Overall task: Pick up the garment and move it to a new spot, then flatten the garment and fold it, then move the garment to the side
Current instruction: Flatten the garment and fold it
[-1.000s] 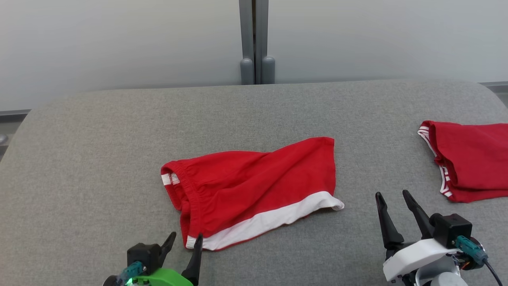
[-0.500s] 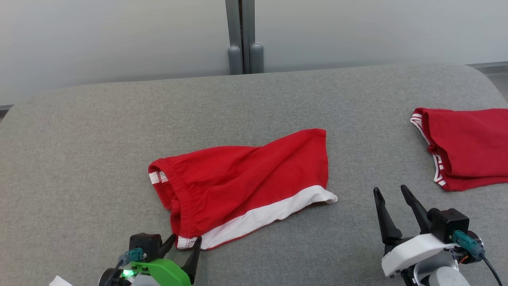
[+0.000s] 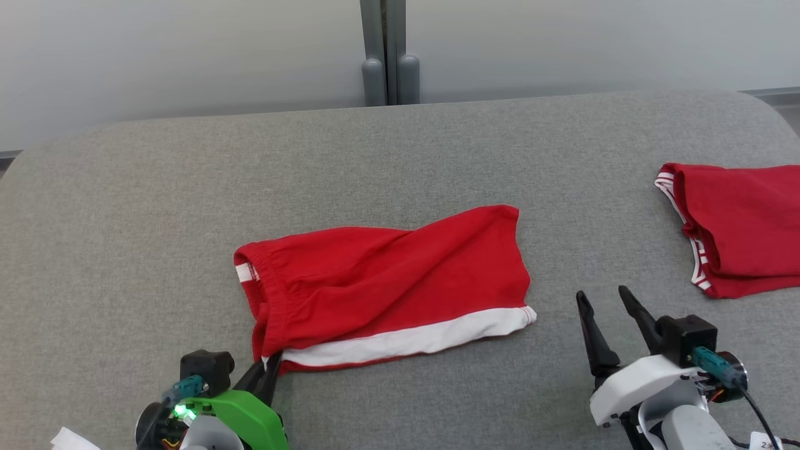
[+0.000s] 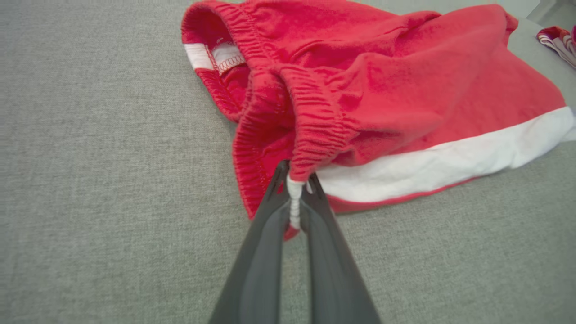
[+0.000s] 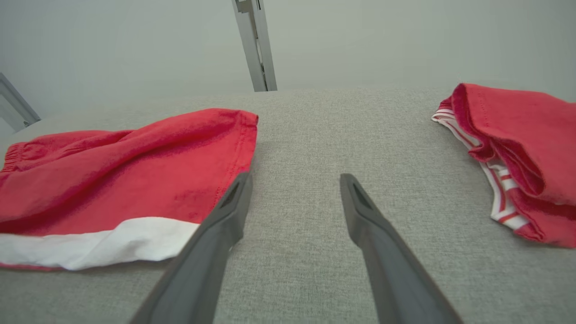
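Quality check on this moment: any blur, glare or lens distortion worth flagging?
Head view: soft even light, no glare, red shorts sharp; the grey table's far edge looks bowed, possibly lens distortion. Left wrist view: the waistband is crisp, the dark jaws near the lens go soft. Right wrist view: jaws soft too, the second red garment clear, faint shadow under its edge.

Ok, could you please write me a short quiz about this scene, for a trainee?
1. True or false: the left end effector is shut on the waistband corner of the red shorts.
2. The right end effector is: A) open and empty; B) shut on the shorts; C) shut and empty.
3. Fill in: the band along the shorts' near edge is ____.
Key: 1 true; 2 A; 3 white.
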You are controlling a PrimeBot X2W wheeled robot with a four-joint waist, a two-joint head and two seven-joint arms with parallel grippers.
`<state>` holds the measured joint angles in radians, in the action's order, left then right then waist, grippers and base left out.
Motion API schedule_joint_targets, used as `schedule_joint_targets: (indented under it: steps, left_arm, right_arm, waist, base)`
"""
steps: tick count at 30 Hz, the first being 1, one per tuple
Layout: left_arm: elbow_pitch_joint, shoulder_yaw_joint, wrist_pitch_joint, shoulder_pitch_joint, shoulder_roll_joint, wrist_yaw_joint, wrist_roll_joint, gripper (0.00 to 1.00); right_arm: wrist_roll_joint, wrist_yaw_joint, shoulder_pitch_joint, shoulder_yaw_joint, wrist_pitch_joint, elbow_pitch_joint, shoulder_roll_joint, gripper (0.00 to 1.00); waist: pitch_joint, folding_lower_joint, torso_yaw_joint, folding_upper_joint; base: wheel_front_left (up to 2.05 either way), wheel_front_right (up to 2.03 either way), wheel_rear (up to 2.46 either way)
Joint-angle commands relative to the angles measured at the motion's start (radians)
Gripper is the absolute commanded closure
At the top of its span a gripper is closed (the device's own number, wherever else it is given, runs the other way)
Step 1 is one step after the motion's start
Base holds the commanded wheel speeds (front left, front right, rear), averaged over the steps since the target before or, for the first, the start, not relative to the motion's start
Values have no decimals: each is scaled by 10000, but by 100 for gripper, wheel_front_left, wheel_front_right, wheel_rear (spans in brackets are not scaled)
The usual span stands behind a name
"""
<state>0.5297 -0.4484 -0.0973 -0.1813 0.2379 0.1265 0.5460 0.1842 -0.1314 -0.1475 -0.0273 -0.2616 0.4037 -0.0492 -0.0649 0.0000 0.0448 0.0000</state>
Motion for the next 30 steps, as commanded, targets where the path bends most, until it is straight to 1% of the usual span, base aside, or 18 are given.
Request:
schedule_joint_targets:
  steps: [1, 5, 8, 16, 23, 24, 25, 26, 28, 29, 30]
  left_arm:
    - [-55, 40, -47, -186, 116, -21, 21, 100]
    - [-231, -47, -26, -213, 155, -20, -33, 100]
    - [-365, -71, -81, -187, 111, -62, 1, 100]
    - [-628, -145, -150, -167, 52, -138, 27, 100]
    - [-745, -128, -285, -167, 95, -216, 58, 100]
    - [-755, -129, -298, -166, 103, -218, 64, 100]
    - [-765, -132, -299, -166, 109, -224, 70, 100]
    - [-774, -136, -314, -167, 116, -229, 75, 100]
    - [-796, -148, -346, -176, 126, -233, 86, 100]
    - [-812, -157, -366, -184, 133, -235, 84, 100]
    - [-824, -159, -392, -193, 141, -238, 80, 100]
  right_arm:
    - [-128, 17, -213, -182, 17, 254, -30, 0]
    - [42, 17, -529, -937, 393, 1040, -37, 0]
    - [15, 17, -882, -1330, 378, 1545, -42, 0]
    - [-761, 17, -1681, -1921, 336, 2958, -37, 0]
    - [-723, 17, -2072, -2343, 282, 3672, -37, 0]
    - [-718, 17, -2117, -2400, 281, 3762, -37, 14]
    - [-728, 17, -2150, -2458, 273, 3833, -37, 41]
    - [-718, 17, -2181, -2512, 257, 3906, -36, 57]
    - [-678, 17, -2232, -2597, 247, 4032, -36, 76]
    - [-651, 17, -2268, -2631, 243, 4089, -36, 93]
    - [-619, 17, -2288, -2651, 221, 4117, -36, 100]
  waist:
    - [-38, 0, 59, 0]
    - [-91, 0, 185, 0]
    - [-160, 0, 242, 0]
    - [-317, 0, 360, 0]
    - [-416, 0, 360, 0]
    - [-424, 0, 356, 0]
    - [-430, 0, 355, 0]
    - [-438, 0, 353, 0]
    - [-449, 0, 356, 0]
    - [-449, 0, 354, 0]
    - [-445, 0, 350, 0]
  base:
    - [0, 0, 0]
    - [0, 0, 0]
    - [0, 0, 0]
    - [0, 0, 0]
    - [0, 0, 0]
    - [0, 0, 0]
    - [0, 0, 0]
    - [0, 0, 0]
    - [0, 0, 0]
    - [0, 0, 0]
    - [0, 0, 0]
